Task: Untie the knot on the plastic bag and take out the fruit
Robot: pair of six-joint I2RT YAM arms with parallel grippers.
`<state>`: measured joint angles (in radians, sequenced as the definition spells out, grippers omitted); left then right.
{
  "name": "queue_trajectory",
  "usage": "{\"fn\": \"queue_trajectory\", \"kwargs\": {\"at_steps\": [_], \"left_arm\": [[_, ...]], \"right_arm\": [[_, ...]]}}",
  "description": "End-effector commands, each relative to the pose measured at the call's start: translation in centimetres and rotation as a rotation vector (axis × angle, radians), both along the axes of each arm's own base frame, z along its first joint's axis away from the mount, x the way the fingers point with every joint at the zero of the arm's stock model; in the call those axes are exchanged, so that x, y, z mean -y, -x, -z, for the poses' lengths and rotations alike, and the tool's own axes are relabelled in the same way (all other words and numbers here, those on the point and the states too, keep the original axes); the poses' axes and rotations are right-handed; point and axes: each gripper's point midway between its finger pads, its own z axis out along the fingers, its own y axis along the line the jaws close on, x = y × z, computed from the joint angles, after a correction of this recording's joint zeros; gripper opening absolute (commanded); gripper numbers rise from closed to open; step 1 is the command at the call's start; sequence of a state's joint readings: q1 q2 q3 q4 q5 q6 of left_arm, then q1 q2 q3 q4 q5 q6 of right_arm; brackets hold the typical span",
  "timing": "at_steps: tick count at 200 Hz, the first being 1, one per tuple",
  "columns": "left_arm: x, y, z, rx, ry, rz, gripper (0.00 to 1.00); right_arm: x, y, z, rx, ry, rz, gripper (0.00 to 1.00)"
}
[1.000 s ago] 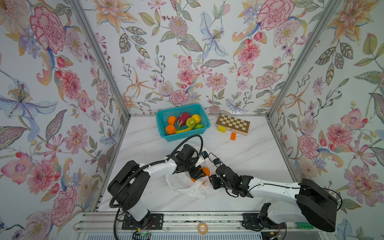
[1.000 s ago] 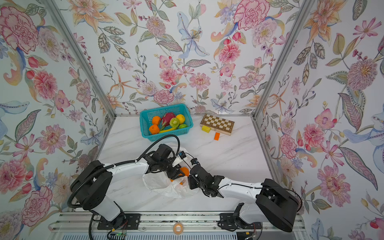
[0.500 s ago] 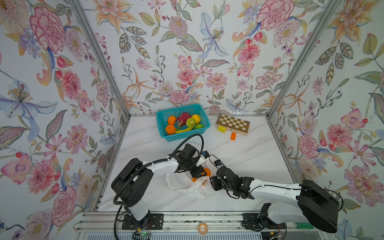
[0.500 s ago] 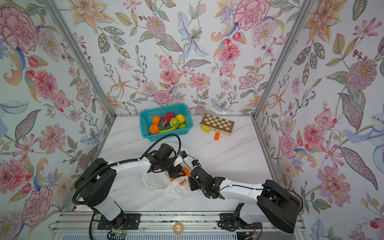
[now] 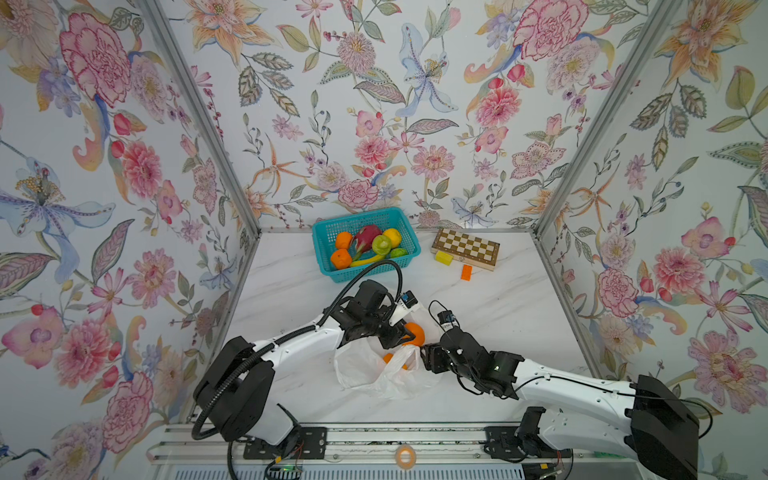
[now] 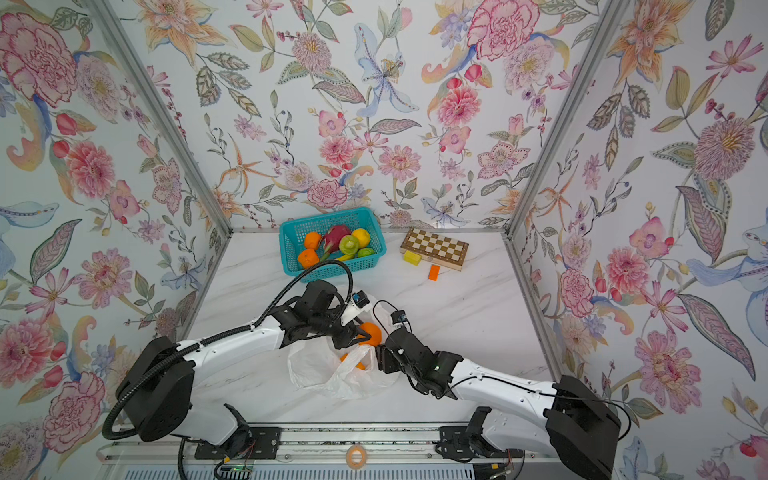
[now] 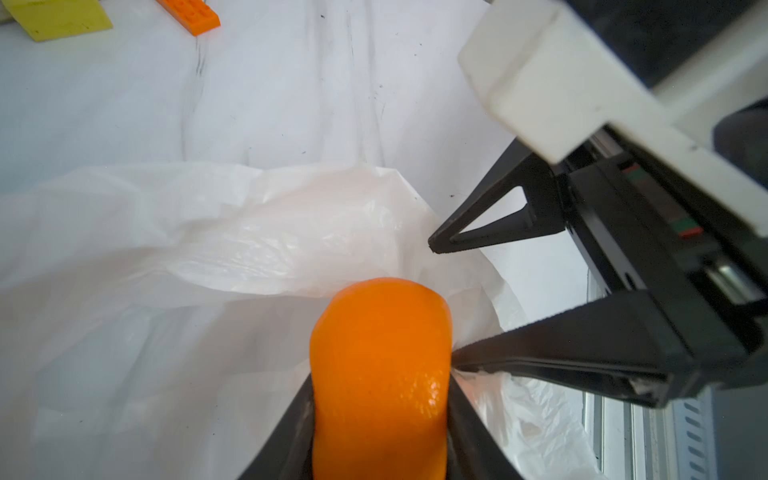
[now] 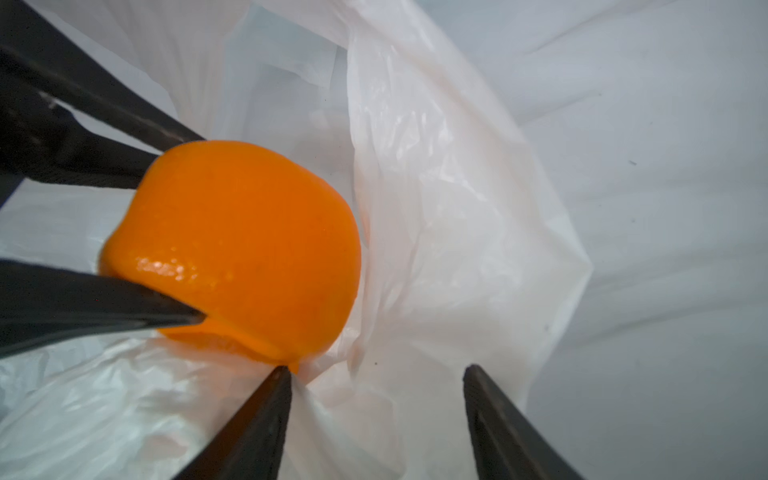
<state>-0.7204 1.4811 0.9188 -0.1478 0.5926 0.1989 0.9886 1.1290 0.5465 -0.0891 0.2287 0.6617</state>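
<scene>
Marble tabletop (image 5: 498,311): left tool (image 5: 403,337) clamps orange (image 8: 241,249) at plastic bag (image 5: 365,374) opening; right tool (image 8: 376,372) spread, just beside.

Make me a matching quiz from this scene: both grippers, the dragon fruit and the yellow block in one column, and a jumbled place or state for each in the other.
1 left gripper
2 right gripper
3 dragon fruit
4 yellow block

A in the basket
B open
C beside the chessboard
D shut on an orange

Pairs: 1-D, 2-B, 3-A, 4-C
</scene>
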Motion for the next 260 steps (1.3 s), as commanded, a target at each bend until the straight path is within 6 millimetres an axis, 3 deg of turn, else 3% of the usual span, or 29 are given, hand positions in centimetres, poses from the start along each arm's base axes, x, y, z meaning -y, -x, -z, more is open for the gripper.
{"fn": "queue_trajectory", "kwargs": {"at_steps": [1,74,99,125,205,236,240,260], "left_arm": [[-0.6,-0.1,-0.8,0.060,-0.013,-0.012,0.39],[0.0,-1.5,-5.7,0.214,0.086,-0.002,0.40],[0.5,-2.3,-8.4,0.285,0.153,0.002,0.41],[0.7,-3.9,-11.8,0.320,0.261,-0.036,0.42],[-0.7,-12.1,-19.6,0.347,0.497,-0.244,0.38],[-2.3,-16.2,-21.3,0.315,0.513,-0.405,0.35],[-2.3,-17.4,-20.1,0.293,0.489,-0.436,0.35],[-3.6,-20.4,-19.7,0.280,0.411,-0.587,0.36]], "right_arm": [[0.7,-0.7,-2.3,0.041,-0.021,0.054,0.71],[2.7,-2.7,-13.3,0.288,-0.214,0.146,0.83],[3.1,-3.1,-17.3,0.387,-0.281,0.131,0.89],[3.3,-3.4,-20.0,0.451,-0.331,0.091,0.96],[2.9,-5.9,-22.5,0.486,-0.380,0.007,0.98],[2.1,-7.0,-23.0,0.482,-0.393,-0.016,0.98],[2.1,-7.2,-23.1,0.482,-0.393,-0.016,0.98],[1.7,-7.7,-23.0,0.472,-0.390,-0.028,0.98]]}}
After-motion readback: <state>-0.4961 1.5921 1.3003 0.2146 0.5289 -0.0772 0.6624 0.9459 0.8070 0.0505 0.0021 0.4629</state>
